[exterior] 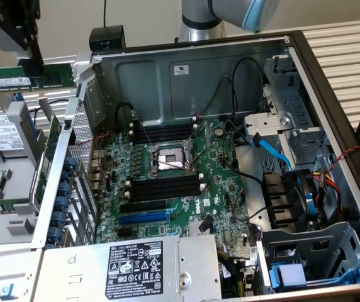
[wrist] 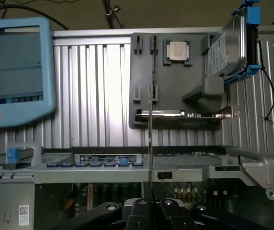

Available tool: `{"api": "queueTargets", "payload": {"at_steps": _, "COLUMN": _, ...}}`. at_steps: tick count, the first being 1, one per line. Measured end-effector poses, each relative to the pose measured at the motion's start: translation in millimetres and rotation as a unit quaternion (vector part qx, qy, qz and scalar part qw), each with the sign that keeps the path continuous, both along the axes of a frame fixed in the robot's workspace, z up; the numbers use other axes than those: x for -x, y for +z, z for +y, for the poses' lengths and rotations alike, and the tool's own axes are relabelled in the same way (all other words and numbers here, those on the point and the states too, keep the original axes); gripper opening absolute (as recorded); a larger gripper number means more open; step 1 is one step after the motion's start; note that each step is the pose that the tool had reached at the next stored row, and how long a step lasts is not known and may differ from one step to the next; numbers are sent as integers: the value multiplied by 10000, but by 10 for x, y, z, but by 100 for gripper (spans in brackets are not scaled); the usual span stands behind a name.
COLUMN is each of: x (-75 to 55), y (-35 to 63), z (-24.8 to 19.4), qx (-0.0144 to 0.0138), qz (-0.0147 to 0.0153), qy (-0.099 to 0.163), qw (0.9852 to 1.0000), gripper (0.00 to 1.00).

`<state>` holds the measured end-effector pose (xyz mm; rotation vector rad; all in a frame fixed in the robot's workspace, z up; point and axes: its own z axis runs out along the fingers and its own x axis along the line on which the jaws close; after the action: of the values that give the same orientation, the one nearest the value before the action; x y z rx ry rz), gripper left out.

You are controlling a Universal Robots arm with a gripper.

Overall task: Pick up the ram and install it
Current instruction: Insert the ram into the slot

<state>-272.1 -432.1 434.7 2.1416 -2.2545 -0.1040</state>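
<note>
While in pincer (wrist: 150,202) — ram (exterior: 10,80) outside case wall (exterior: 59,182)

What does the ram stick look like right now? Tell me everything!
The ram is a long, thin green circuit-board stick with a white label. It is held level, outside the open computer case, at the exterior view's left. The tool is shut on it, gripping its upper edge.

The exterior view looks steeply down, close, into the open computer case (exterior: 186,69). The wrist view looks past its fingers (wrist: 137,213) across the case's edge; both show the grey parts holder (wrist: 144,72).
</note>
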Motion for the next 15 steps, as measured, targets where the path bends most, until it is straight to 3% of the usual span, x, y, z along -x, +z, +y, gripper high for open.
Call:
{"api": "queueTargets", "payload": {"at_steps": 6, "x": -271, "y": 0, "z": 0, "qx": 0, "qz": 20, "qy": 14, "qw": 10000, "gripper": 12}}
{"api": "queueTargets", "payload": {"at_steps": 15, "x": -676, "y": 2, "z": 0, "qx": 0, "qz": 21, "qy": 20, "qw": 10000, "gripper": 12}}
